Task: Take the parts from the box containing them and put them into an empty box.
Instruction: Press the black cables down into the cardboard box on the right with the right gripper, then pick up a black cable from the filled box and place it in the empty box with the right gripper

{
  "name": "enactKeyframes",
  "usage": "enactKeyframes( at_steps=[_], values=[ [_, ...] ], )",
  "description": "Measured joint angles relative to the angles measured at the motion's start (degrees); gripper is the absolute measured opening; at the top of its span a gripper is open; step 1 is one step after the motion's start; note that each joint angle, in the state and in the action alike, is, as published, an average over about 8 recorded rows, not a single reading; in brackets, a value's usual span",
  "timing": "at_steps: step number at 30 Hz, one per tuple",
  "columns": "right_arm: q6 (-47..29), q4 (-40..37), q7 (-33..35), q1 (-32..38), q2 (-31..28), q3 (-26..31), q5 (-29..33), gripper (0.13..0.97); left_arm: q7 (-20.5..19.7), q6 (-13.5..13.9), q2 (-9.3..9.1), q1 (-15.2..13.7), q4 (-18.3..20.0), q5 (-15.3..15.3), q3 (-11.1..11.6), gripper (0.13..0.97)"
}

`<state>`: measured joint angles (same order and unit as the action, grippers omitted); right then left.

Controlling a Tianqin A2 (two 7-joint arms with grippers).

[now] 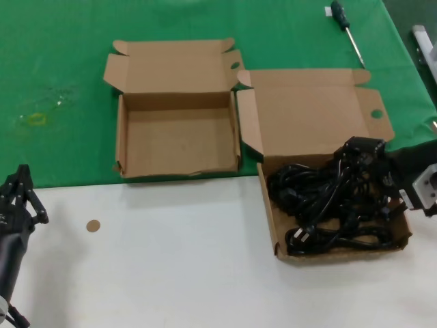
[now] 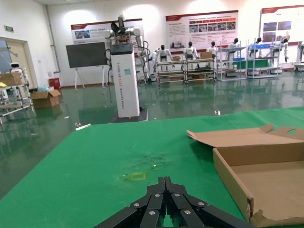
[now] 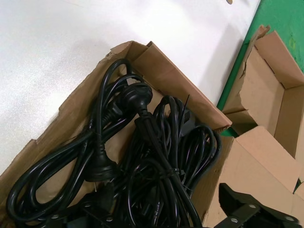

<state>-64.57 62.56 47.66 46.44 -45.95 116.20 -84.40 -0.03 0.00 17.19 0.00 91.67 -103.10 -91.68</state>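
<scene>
The source box [image 1: 321, 116] sits on my right, straddling the edge where the green cloth [image 1: 61, 55] meets the white tabletop [image 1: 171, 260], its tall lid folded back so the tray is open from above. The power cords [image 1: 328, 205] lie inside it as one tangled black heap, plugs showing at the near wall. The empty box [image 1: 177, 140] stands just beside it on my left, lid likewise laid back, tray bare. I judge this side-by-side placing keeps the carry short for one arm.

My right fingers [image 1: 360, 154] hang over the far right part of the cord heap, the arm reaching in from the right edge, wrist angled down into the tray. The right wrist view shows the cords close below and only a dark tip of the fingers [image 3: 251, 209]; they stand wide open, with no cord held yet.

My left fingers [image 1: 20, 195] hover at the near left over the tabletop, pressed together, holding nothing, pointing toward the cloth. That arm looks parked.

A screwdriver [image 1: 347, 31] lies on the far cloth, well apart.
</scene>
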Motion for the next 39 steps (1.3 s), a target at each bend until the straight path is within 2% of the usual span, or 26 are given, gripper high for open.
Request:
enactKeyframes(
  at_steps=[7, 15, 19, 27, 36, 39],
  values=[
    [-0.01, -0.52, -0.66, 0.37, 0.38, 0.21, 0.28, 0.755, 0.00, 0.00, 0.00, 0.00, 0.00, 0.00, 0.00, 0.152],
    [0.33, -0.68, -1.62, 0.04, 0.67, 0.20, 0.29, 0.547, 0.00, 0.00, 0.00, 0.00, 0.00, 0.00, 0.00, 0.152],
    [0.43, 0.27, -2.32, -0.62, 0.34, -0.05, -0.02, 0.547, 0.00, 0.00, 0.00, 0.00, 0.00, 0.00, 0.00, 0.152],
    [0.15, 2.58, -3.89, -1.71, -0.89, -0.70, -0.67, 0.342, 0.00, 0.00, 0.00, 0.00, 0.00, 0.00, 0.00, 0.152],
    [-0.22, 5.66, -6.25, -2.73, -2.74, -2.08, -1.96, 0.225, 0.01, 0.00, 0.00, 0.00, 0.00, -0.01, 0.00, 0.152],
    [-0.57, 6.73, -7.55, -2.99, -3.36, -2.69, -2.71, 0.225, 0.01, 0.00, 0.00, 0.00, 0.00, -0.01, 0.00, 0.152]
  ],
)
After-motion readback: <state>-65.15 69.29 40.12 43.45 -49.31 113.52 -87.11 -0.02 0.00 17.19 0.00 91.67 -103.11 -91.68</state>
